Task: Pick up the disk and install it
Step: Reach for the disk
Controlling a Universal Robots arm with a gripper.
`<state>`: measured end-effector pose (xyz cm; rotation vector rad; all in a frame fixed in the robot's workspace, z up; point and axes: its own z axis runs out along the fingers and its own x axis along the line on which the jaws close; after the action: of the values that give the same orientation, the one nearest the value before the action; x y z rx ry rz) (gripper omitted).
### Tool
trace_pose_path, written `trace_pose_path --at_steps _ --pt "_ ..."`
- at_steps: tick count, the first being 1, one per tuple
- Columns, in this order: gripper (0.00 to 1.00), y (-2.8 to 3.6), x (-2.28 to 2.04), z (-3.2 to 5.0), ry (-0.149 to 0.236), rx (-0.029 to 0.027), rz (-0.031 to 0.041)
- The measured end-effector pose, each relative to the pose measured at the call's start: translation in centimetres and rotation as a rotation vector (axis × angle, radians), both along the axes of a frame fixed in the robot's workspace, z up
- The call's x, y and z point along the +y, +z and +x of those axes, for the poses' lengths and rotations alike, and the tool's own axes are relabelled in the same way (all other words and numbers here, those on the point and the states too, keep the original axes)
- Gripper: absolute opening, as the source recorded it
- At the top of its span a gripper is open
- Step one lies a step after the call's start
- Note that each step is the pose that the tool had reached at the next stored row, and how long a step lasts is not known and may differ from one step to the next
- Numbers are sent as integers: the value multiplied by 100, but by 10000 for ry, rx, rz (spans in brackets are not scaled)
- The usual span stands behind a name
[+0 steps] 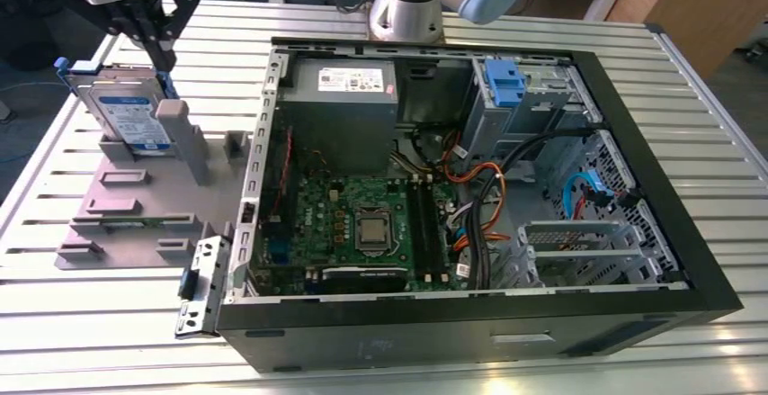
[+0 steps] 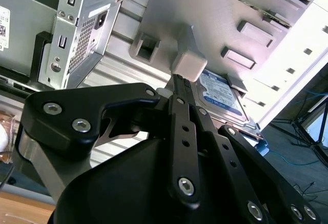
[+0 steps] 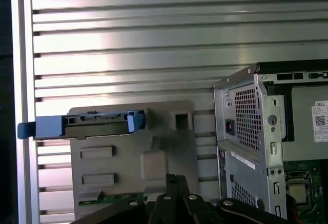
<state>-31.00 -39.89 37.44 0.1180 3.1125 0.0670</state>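
The disk (image 1: 129,116) stands on edge in the grey plastic stand (image 1: 132,201) at the exterior view's left, beside the open computer case (image 1: 480,233). It is silver-grey with a white-and-blue label and blue rails. My gripper (image 1: 160,53) hangs just above the disk's upper edge, with its black fingers drawn together and nothing between them. The second wrist view has the gripper (image 2: 177,80) pointing at the disk (image 2: 220,93) and a stand post (image 2: 188,62). The first wrist view looks down on the disk's edge (image 3: 97,124) and the stand (image 3: 118,157).
Inside the case are the grey power-supply box (image 1: 340,98), the motherboard (image 1: 360,224), loose cables (image 1: 480,188) and a drive cage with a blue latch (image 1: 504,80). A small metal bracket (image 1: 201,287) leans against the case's side. The ribbed metal table (image 1: 120,341) lies all around.
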Motion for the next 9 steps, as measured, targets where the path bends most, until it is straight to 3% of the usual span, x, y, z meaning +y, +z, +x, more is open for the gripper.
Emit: trace_pose_path --at_steps 9 --pt "11 -7 0 -78 0 0 0"
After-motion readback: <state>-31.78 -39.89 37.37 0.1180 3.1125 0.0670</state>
